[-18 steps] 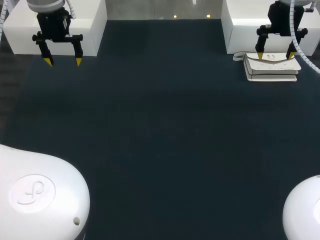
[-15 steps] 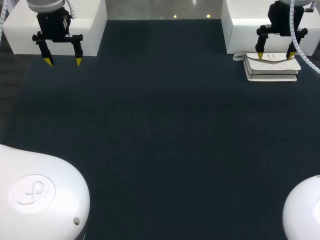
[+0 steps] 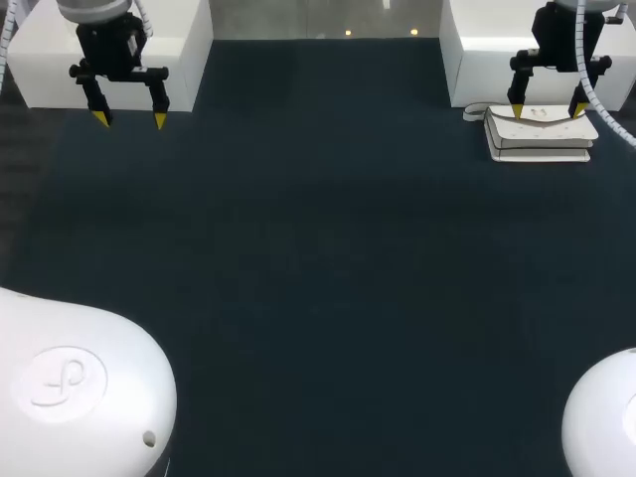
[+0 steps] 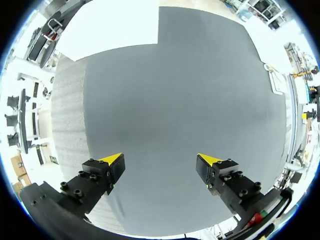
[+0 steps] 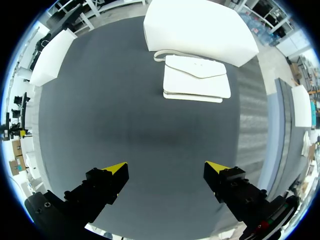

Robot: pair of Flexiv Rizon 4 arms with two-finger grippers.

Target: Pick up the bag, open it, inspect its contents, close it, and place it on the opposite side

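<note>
Head view: R gripper spread wide, empty, above white bag, prob. lining up pickup; L gripper likewise spread, empty, opposite side.

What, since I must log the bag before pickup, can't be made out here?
- Contents of the bag: hidden under its shut flap, head and right wrist views.
- Part of the flap: head view, behind the right gripper.
- Any clasp: too small to tell, both views.
- Its strap: only a loop shows; the rest lies behind the bag.
</note>
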